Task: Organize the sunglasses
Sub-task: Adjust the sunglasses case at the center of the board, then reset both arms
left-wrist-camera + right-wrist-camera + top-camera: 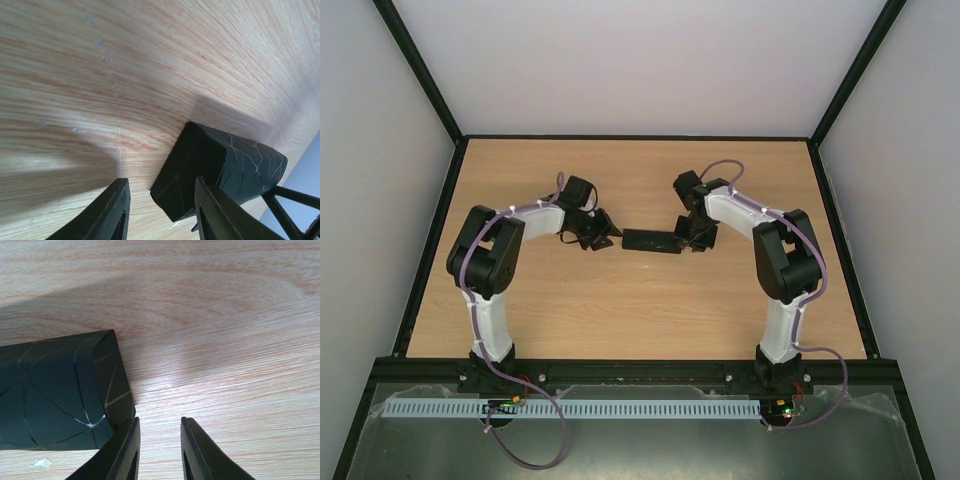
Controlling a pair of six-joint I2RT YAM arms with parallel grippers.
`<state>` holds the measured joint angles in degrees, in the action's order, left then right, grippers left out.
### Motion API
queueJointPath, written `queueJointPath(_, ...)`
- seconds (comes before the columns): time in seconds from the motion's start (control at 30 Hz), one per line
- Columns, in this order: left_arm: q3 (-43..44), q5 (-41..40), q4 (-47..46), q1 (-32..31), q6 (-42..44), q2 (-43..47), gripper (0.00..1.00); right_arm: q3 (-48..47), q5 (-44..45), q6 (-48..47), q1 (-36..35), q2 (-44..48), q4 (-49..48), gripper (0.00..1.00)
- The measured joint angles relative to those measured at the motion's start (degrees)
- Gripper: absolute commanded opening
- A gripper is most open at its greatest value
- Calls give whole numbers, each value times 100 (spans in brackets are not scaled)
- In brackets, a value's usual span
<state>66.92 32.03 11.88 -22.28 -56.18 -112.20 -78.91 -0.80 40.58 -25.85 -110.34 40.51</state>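
Note:
The slim black rectangular case [652, 241] lies shut on the wooden table between my two grippers. The sunglasses do not show in any view. My left gripper [603, 233] is open at the case's left end. In the left wrist view the case's end [220, 165] sits just beyond and between the fingers of my left gripper [161, 182]. My right gripper [696, 238] is at the case's right end. In the right wrist view my right gripper [160, 421] is open by a narrow gap and empty, and the case [55, 395] lies just outside its left finger [127, 450].
The wooden table [640, 310] is bounded by a black frame and white walls. A black rail [640, 372] with both arm bases runs along the near edge.

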Motion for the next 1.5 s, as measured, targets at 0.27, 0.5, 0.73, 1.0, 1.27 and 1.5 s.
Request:
queueJointPath(0.27,-149,-4,109,-2,4,133,42,2,66,-138,2,20,0,29)
queueJointPath(0.5,-306,-37,470,70,79,870,60,260,138,-216,42,1029,0,53)
queueJointPath(0.73,-238,-494,940,413,448,1499,99,693,417,-269,433,2243,-136,99)
queueJointPath(1.0,17,-1961,1360,752,1298,2640,99,2876,1987,-675,804,4286,-1648,99)
queueJointPath(1.27,-1600,-3460,278,1075,1722,3595,99,5180,2903,-1547,1504,4876,-4778,99)
queueJointPath(1.5,-2802,-4050,-1292,1410,2531,3860,99,6102,3005,-2013,1797,4028,-7171,99)
